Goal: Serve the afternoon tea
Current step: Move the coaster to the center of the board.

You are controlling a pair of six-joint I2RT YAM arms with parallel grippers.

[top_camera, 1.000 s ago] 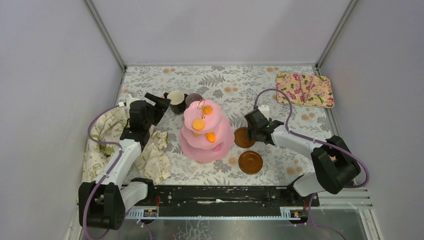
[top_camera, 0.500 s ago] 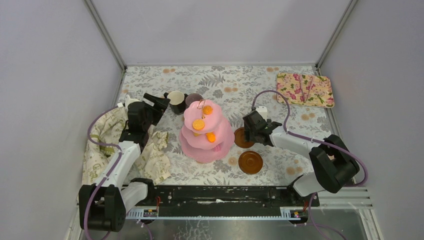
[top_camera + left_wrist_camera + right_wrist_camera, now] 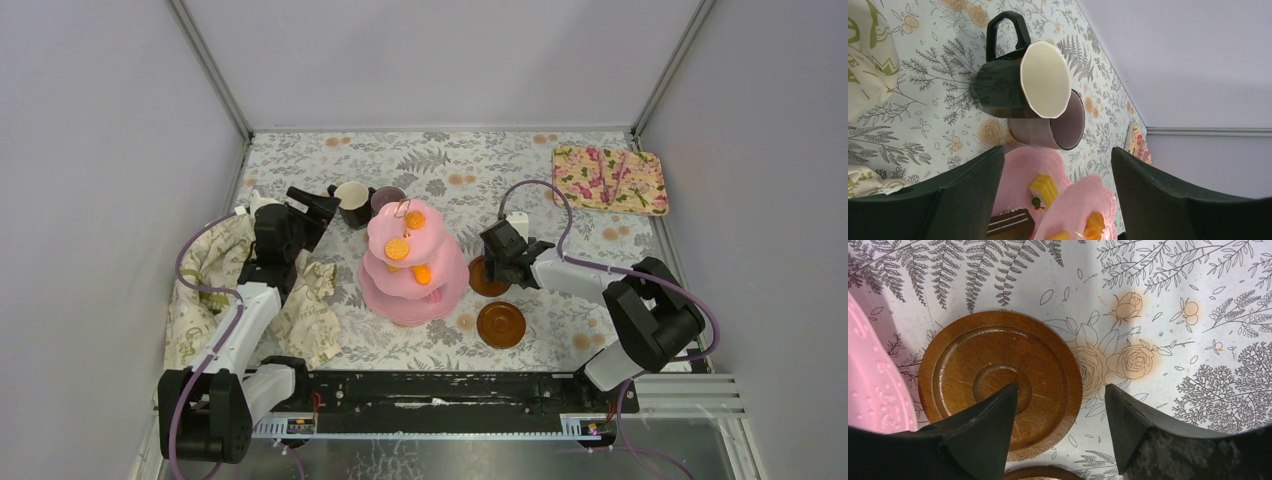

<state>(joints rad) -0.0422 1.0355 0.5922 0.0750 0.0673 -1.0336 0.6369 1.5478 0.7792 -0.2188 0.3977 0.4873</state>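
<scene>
Cake stand holds orange sweets. Right gripper is just right of the stand, fingers spread and empty, straddling the far saucer's rim. Second saucer sits front-right of the stand. Left gripper is left of the stand, fingers spread and empty, facing two touching mugs at the stand's back-left.

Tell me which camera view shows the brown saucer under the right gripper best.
Right wrist view: the saucer lies large and sharp, rings clear. The top view shows it small, partly hidden by the right gripper. The left wrist view misses it.
</scene>
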